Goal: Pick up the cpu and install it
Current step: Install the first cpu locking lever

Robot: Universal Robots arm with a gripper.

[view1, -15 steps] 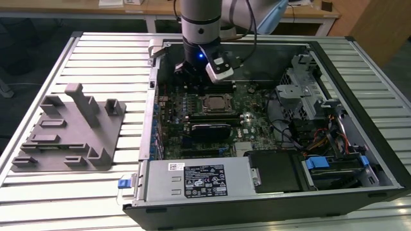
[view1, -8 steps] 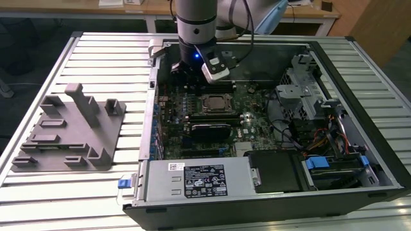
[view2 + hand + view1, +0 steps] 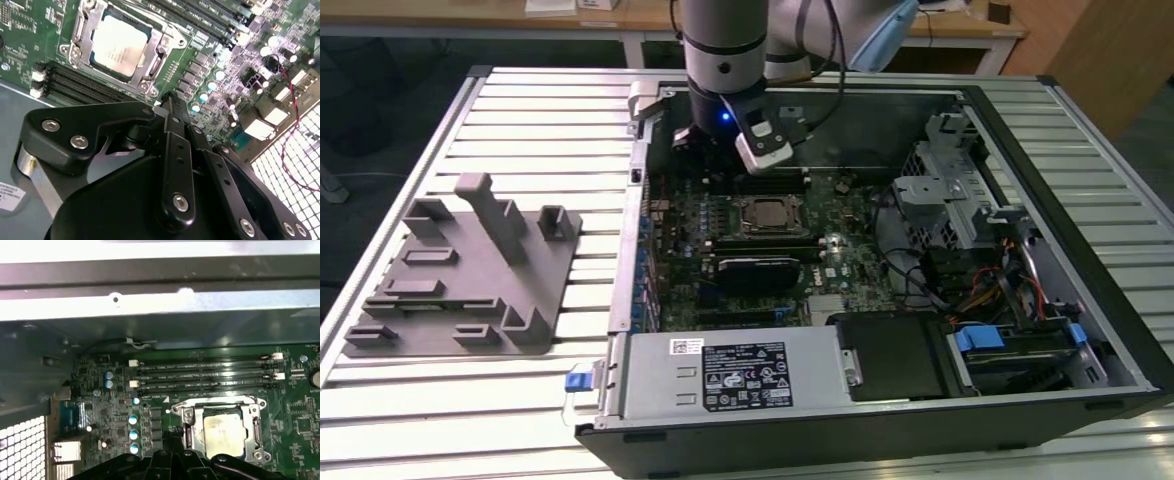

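We see a table [image 3: 520, 110] of pale metal slats, with an open computer case [image 3: 1107, 230] lying on it. Toward the exterior view's left, a grey moulded fixture [image 3: 467, 270] with upright posts rests on the slats, well apart from the case. Behind the table stand wooden desks [image 3: 587, 15] over a dark floor.

The arm [image 3: 724, 50] reaches down into the far end of the case, above the green motherboard [image 3: 854, 265]. In the second wrist view the gripper [image 3: 167, 100] has its jaws pressed together with nothing between them, the tip hanging near the memory slots [image 3: 95, 82]. The cpu [image 3: 119, 45] lies flat in its socket beside those slots, framed by a metal bracket [image 3: 77, 30], and the gripper is apart from it. In the exterior view we find the cpu [image 3: 761, 215] near the middle of the board.

A black label with white print [image 3: 747, 375] and a small white sticker [image 3: 684, 347] sit on the power supply [image 3: 654, 390]; we cannot make out the writing. A blue tab [image 3: 580, 378] sticks out at the near corner of the case.
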